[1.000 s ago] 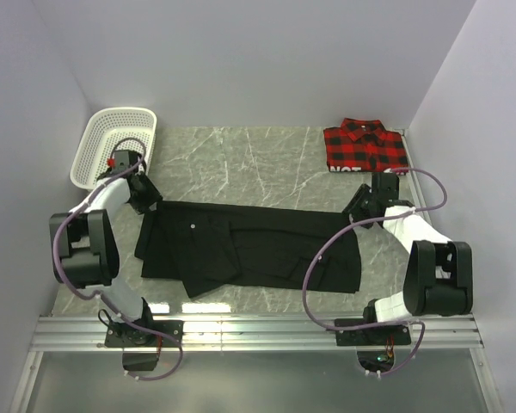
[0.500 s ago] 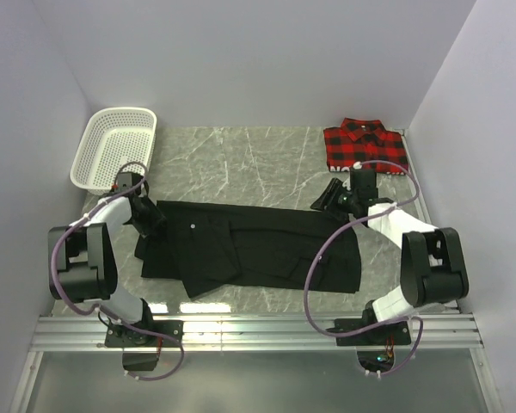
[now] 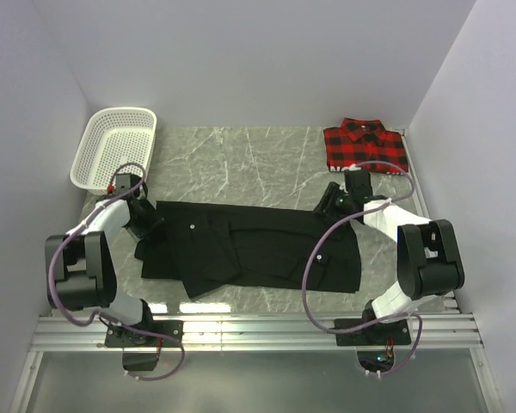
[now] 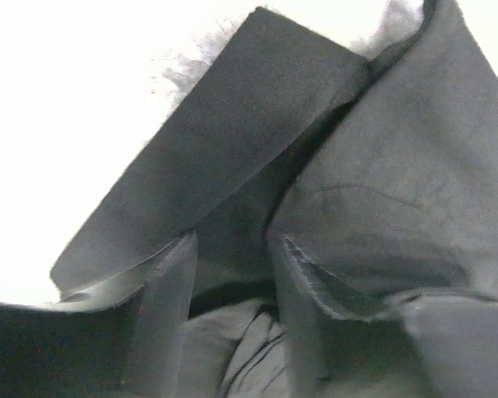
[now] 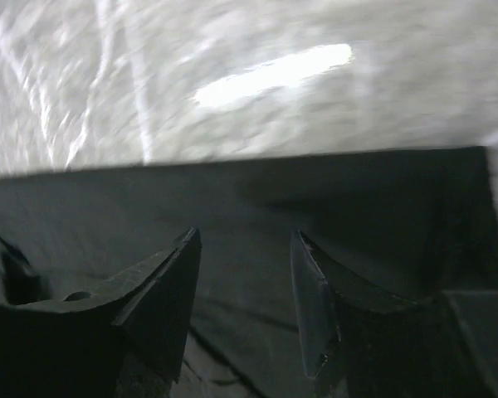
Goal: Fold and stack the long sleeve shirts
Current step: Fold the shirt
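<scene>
A black long sleeve shirt (image 3: 258,249) lies spread lengthwise across the middle of a marble surface (image 3: 241,163). The left gripper (image 3: 146,219) sits at the shirt's left end, its fingers (image 4: 162,323) partly apart with folds of black cloth in the gap. The right gripper (image 3: 327,202) is at the shirt's far right edge, fingers (image 5: 162,290) partly apart over the hem, holding nothing. A folded red-and-black plaid shirt (image 3: 365,146) lies beyond the black shirt's right end. A white basket (image 3: 120,114) sits beyond its left end.

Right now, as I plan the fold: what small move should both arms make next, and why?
Probably keep opening both grippers while moving them into place at the cloth: the left gripper and right gripper are partly open at the far edge of the spread black shirt, which is not yet gripped for folding.
</scene>
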